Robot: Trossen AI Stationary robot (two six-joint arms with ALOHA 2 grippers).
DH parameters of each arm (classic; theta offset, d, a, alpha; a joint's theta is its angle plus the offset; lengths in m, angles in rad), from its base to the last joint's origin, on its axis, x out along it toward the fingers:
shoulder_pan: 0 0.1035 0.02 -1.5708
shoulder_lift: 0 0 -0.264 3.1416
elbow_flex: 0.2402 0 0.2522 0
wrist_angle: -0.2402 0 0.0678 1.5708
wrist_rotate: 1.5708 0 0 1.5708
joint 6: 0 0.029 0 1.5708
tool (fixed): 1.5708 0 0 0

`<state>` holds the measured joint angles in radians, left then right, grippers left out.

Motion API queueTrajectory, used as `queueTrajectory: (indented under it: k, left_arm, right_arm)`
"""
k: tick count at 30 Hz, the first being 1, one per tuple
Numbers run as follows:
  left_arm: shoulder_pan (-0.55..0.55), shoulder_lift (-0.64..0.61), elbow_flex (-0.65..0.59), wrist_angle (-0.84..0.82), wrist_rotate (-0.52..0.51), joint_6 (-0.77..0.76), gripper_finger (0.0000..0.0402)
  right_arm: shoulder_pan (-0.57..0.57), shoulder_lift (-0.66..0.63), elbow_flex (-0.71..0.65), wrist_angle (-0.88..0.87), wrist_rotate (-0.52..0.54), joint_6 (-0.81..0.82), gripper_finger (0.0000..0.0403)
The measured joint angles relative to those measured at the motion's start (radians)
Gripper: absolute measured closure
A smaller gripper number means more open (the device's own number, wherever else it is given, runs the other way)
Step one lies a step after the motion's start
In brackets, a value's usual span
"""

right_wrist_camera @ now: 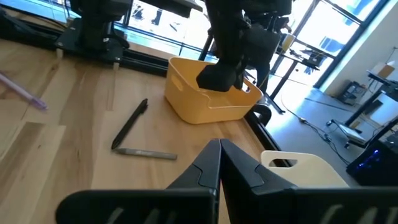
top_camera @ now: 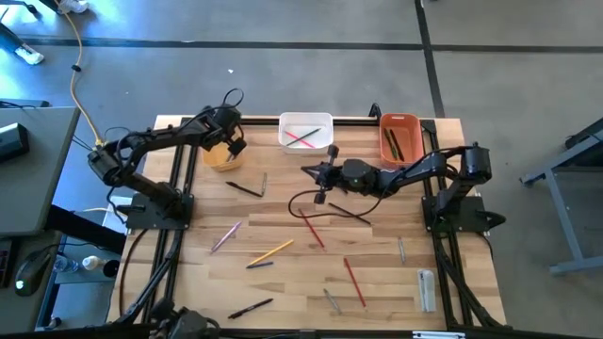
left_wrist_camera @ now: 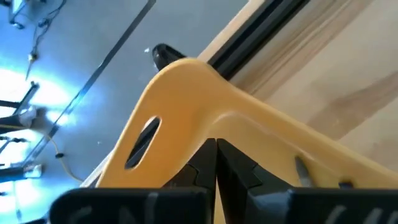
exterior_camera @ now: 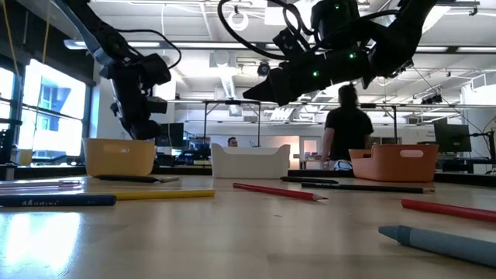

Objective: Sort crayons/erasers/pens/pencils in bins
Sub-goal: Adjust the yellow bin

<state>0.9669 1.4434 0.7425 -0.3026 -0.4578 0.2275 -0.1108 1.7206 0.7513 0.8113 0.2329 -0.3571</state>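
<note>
Bins line the far table edge: yellow bin (top_camera: pixel 222 155) left, white bin (top_camera: pixel 305 132) middle with pink and dark pencils (top_camera: pixel 301 137), orange bin (top_camera: pixel 399 137) right with dark pens (top_camera: pixel 395 143). Left hand (top_camera: pixel 229 143) sits clenched over the yellow bin, holding nothing visible. Right hand (top_camera: pixel 312 171) hovers clenched, empty, mid-table; loose pencils and pens scattered on table (top_camera: pixel 377 268).

No legible text, label, brand, number or sign is found on any item or surface in view.
</note>
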Motion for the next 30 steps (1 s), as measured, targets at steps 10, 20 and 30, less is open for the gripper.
queueTrajectory:
  k: [10, 20, 30]
  left_arm:
    - [0.055, 0.127, 0.000, 0.130, 0.076, 0.051, 0.0402]
    - [-0.024, 0.134, 0.000, 0.267, 0.142, 0.079, 0.0401]
    - [-0.058, 0.125, 0.000, 0.349, 0.186, 0.117, 0.0402]
  right_arm:
    - [0.000, 0.000, 0.000, 0.001, 0.000, 0.008, 0.0403]
    - [0.000, 0.000, 0.000, 0.001, 0.000, 0.008, 0.0403]
    - [0.000, 0.000, 0.000, 0.001, 0.000, 0.009, 0.0403]
